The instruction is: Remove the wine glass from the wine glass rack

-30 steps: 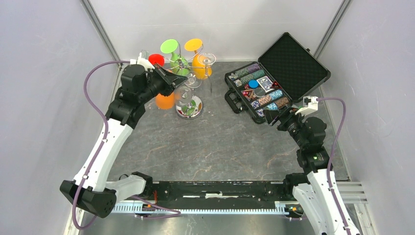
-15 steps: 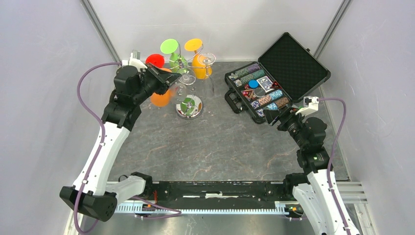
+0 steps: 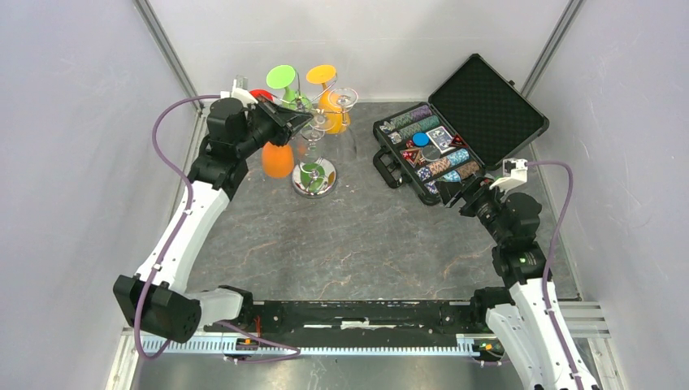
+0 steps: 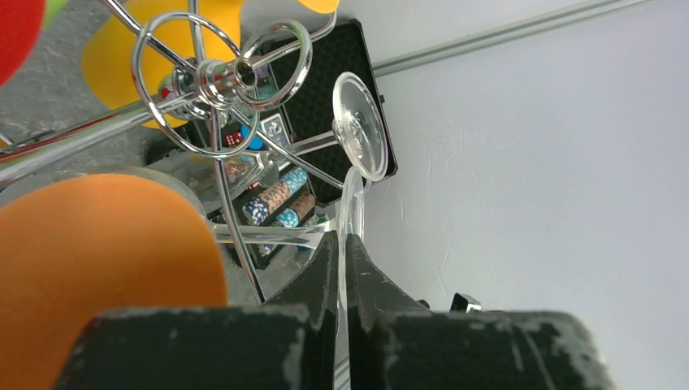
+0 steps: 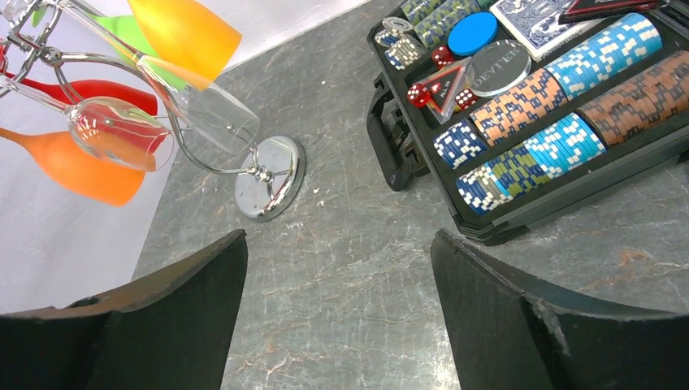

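The wine glass rack stands at the back left, a chrome stand with a round shiny base. Red, green, yellow-orange and clear glasses hang from it. Its scroll arms fill the left wrist view, and its base shows in the right wrist view. My left gripper is at the rack top. It is shut on the thin clear foot of a clear wine glass, whose bowl hangs below it. Whether the glass still touches the rack cannot be told. My right gripper is open and empty over the table.
An open black case of poker chips, cards and dice lies at the back right, just beyond the right gripper. Grey walls close in the left, right and back sides. The left arm reaches along the left wall.
The left arm swung left with the clear glass, then back right toward the rack top. The orange bowl moved with it. The right arm has not moved.
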Robot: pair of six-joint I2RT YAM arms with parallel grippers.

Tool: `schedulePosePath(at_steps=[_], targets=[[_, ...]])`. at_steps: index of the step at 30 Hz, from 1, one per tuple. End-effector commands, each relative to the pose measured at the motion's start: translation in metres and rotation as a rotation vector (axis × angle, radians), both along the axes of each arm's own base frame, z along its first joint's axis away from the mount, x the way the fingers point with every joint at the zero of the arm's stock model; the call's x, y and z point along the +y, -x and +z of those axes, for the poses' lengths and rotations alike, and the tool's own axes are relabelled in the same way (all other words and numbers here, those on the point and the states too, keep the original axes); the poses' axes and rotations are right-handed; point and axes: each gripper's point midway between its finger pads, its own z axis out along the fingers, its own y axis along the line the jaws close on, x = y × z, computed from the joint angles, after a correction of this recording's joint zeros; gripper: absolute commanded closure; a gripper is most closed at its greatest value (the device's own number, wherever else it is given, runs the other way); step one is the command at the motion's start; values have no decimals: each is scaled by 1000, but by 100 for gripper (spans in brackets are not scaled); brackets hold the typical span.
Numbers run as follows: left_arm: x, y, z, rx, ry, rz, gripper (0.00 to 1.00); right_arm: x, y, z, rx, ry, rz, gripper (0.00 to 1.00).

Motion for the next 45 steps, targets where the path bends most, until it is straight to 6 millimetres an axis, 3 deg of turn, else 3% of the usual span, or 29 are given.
schedulePosePath(at_steps=[1, 14, 22, 26, 34, 38, 45], targets=[[-12, 11, 46, -137, 74, -91, 98, 10, -3, 20, -90, 6, 63, 11], [-36, 43, 52, -134, 123, -235, 98, 30, 2, 25, -162, -47, 182, 2], [-48, 73, 63, -122, 178, -298, 98, 53, 13, 32, -194, -240, 298, 2], [-60, 93, 74, -114, 269, -334, 98, 69, 25, 46, -246, -377, 365, 2], [-94, 122, 92, -60, 470, -417, 98, 105, 49, 104, -391, -548, 500, 2], [-94, 129, 90, -35, 495, -404, 98, 125, 61, 141, -553, -393, 555, 2], [-80, 142, 84, -31, 442, -364, 98, 147, 74, 156, -810, -56, 612, 13]])
